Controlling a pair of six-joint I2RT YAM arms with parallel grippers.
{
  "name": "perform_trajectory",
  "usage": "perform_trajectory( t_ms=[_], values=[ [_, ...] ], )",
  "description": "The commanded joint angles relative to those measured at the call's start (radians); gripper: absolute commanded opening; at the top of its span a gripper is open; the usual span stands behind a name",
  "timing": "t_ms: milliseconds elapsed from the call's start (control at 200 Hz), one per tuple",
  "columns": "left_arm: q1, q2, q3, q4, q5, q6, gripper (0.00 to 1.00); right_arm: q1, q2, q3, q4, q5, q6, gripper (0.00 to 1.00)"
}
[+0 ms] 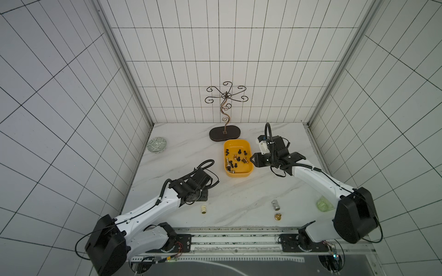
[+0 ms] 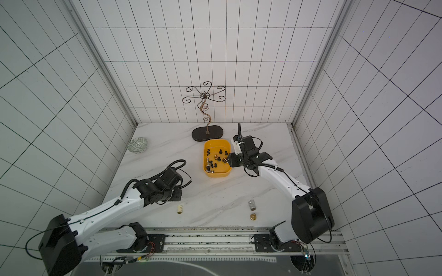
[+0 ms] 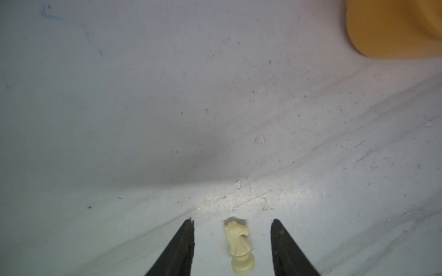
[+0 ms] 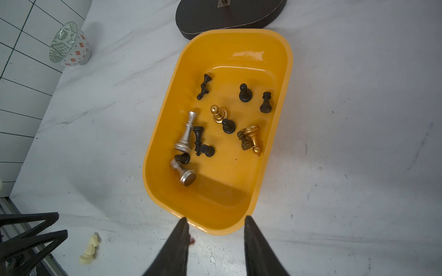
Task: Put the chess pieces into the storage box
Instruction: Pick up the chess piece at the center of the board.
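Note:
The yellow storage box (image 1: 236,175) (image 2: 216,174) (image 4: 222,191) sits mid-table and holds several black, silver and gold chess pieces (image 4: 189,133). Its corner shows in the left wrist view (image 3: 392,28). A cream knight (image 1: 203,209) (image 2: 179,209) (image 4: 89,249) lies on the table. My left gripper (image 3: 232,222) is open above the knight (image 3: 239,246), its fingers (image 4: 31,234) clear of it. A silver piece (image 1: 275,204) (image 2: 251,204) and a gold piece (image 1: 278,216) (image 2: 253,217) rest near the front right. My right gripper (image 4: 215,218) (image 1: 252,159) is open and empty at the box's right rim.
A wire stand on a dark oval base (image 1: 224,133) (image 4: 229,16) stands right behind the box. A patterned bowl (image 1: 156,144) (image 4: 69,45) sits at the far left by the wall. A pale green object (image 1: 323,204) lies by the right arm. Tiled walls close three sides.

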State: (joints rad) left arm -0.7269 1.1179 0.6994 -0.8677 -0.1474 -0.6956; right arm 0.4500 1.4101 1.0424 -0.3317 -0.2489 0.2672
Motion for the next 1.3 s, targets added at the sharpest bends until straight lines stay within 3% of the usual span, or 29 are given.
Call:
perform_trajectory(
  t_ms=[0,245,910,1169,1294],
  values=[
    [-0.032,-0.012,-0.030,-0.068,-0.041,-0.138,0.51,-0.014,-0.055,-0.079,0.018,-0.036,-0.022,0.39],
    [-0.083,-0.070,-0.083,-0.009,0.021,-0.196,0.51,-0.032,-0.070,-0.119,0.043,-0.074,-0.036,0.39],
    [-0.145,0.104,-0.116,0.090,0.082,-0.173,0.49,-0.051,-0.092,-0.177,0.055,-0.093,-0.041,0.40],
    [-0.183,0.137,-0.138,0.113,0.062,-0.193,0.39,-0.062,-0.090,-0.198,0.057,-0.095,-0.045,0.40],
    [-0.188,0.151,-0.133,0.122,0.054,-0.194,0.29,-0.066,-0.098,-0.206,0.058,-0.095,-0.045,0.40]
  ],
)
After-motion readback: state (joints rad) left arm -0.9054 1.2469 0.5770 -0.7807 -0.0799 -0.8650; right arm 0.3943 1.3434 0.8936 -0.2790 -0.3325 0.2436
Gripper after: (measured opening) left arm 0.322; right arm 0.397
